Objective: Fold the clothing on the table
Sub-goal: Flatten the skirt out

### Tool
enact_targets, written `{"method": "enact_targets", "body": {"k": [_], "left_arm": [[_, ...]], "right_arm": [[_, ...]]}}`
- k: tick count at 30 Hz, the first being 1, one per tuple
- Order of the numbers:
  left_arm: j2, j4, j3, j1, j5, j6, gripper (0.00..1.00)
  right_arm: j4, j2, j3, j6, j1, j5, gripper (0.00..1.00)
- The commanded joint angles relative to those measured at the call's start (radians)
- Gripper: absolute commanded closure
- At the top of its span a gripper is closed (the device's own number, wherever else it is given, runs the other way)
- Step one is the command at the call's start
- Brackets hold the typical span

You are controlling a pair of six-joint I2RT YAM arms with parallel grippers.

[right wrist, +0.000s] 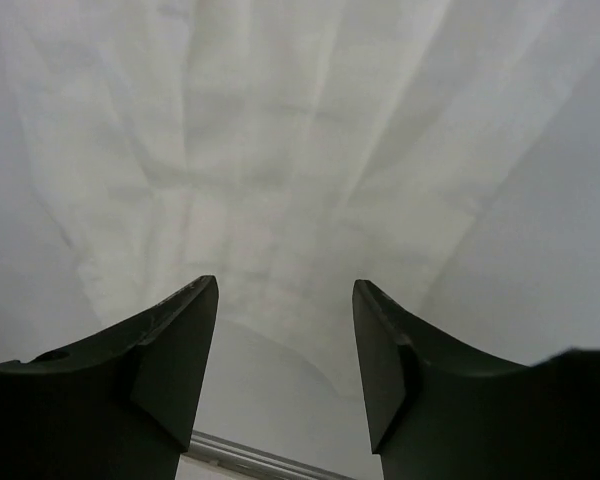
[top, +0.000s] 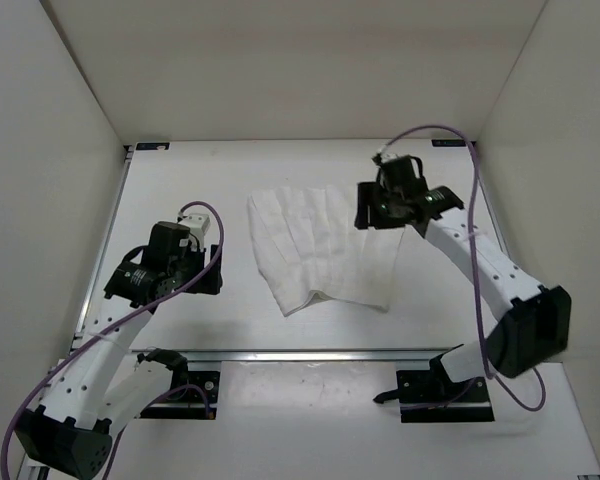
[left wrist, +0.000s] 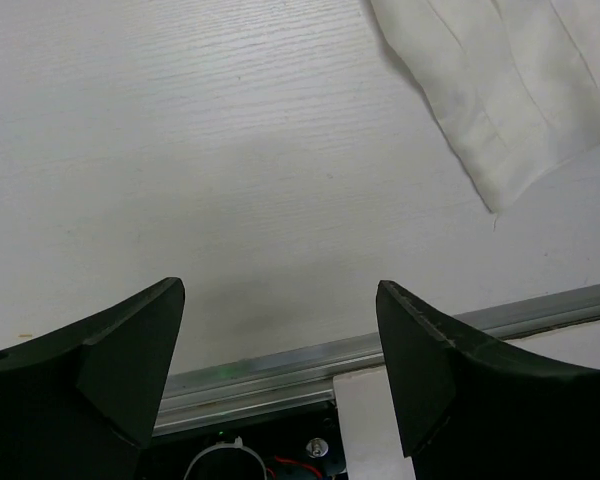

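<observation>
The clothing (top: 325, 250) is a white pleated garment lying flat in the middle of the table (top: 180, 190), fanned out toward the far side. My right gripper (top: 380, 218) hovers over its far right corner, open, with nothing between the fingers. In the right wrist view the pleated clothing (right wrist: 280, 150) fills the area beyond the open gripper (right wrist: 285, 330). My left gripper (top: 202, 278) stands open over bare table to the left of the garment. The left wrist view shows one clothing (left wrist: 510, 90) corner at upper right, well away from that gripper (left wrist: 280, 330).
A metal rail (top: 310, 354) runs along the near edge, with both arm bases just on its near side. Another rail (top: 105, 250) lines the left edge. White walls (top: 310, 60) enclose the table on the far, left and right sides.
</observation>
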Motion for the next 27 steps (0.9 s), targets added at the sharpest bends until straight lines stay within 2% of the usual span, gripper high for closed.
{"method": "enact_targets", "body": {"k": [1, 3, 6, 7, 8, 10, 11, 12, 14, 15, 16, 17, 20, 23, 27], "left_arm": [[0.018, -0.002, 0.0, -0.027, -0.027, -0.01, 0.1], [0.021, -0.002, -0.003, -0.031, -0.038, -0.021, 0.03], [0.009, 0.003, -0.008, -0.062, -0.012, -0.001, 0.03], [0.009, 0.0, -0.006, -0.061, 0.003, 0.007, 0.12], [0.017, 0.002, -0.008, -0.061, -0.003, 0.007, 0.46], [0.056, -0.017, 0.006, -0.02, 0.003, 0.008, 0.9], [0.069, -0.017, 0.006, -0.016, 0.002, 0.005, 0.9], [0.09, -0.012, 0.02, -0.009, 0.012, -0.006, 1.0], [0.099, 0.056, 0.0, -0.008, 0.176, -0.108, 0.98], [0.093, 0.152, -0.046, -0.04, 0.21, -0.19, 0.8], [0.087, 0.251, -0.098, -0.076, 0.242, -0.237, 0.56], [0.093, 0.331, -0.151, -0.094, 0.236, -0.309, 0.5], [0.142, 0.518, -0.267, -0.171, 0.284, -0.452, 0.4], [0.168, 0.618, -0.316, -0.217, 0.252, -0.541, 0.39], [0.211, 0.704, -0.365, -0.257, 0.229, -0.616, 0.34]], "right_arm": [[0.103, -0.117, -0.189, 0.081, -0.052, -0.014, 0.46], [0.1, -0.165, -0.258, 0.081, -0.089, -0.006, 0.46], [0.092, -0.216, -0.344, 0.099, -0.165, -0.071, 0.46], [0.087, -0.235, -0.355, 0.093, -0.17, -0.071, 0.46], [0.08, -0.251, -0.382, 0.085, -0.173, -0.06, 0.45], [0.069, -0.286, -0.466, 0.091, -0.179, -0.055, 0.46], [0.069, -0.291, -0.467, 0.095, -0.18, -0.072, 0.46], [0.079, -0.297, -0.507, 0.098, -0.184, -0.086, 0.46], [0.069, -0.311, -0.539, 0.114, -0.189, -0.106, 0.46], [0.076, -0.311, -0.557, 0.11, -0.164, -0.094, 0.46], [0.08, -0.308, -0.573, 0.116, -0.149, -0.091, 0.46], [0.098, -0.303, -0.596, 0.124, -0.14, -0.088, 0.45], [0.09, -0.273, -0.597, 0.142, -0.121, -0.1, 0.45], [0.06, -0.237, -0.594, 0.16, -0.085, -0.036, 0.45], [0.081, -0.203, -0.62, 0.151, -0.086, -0.039, 0.45]]}}
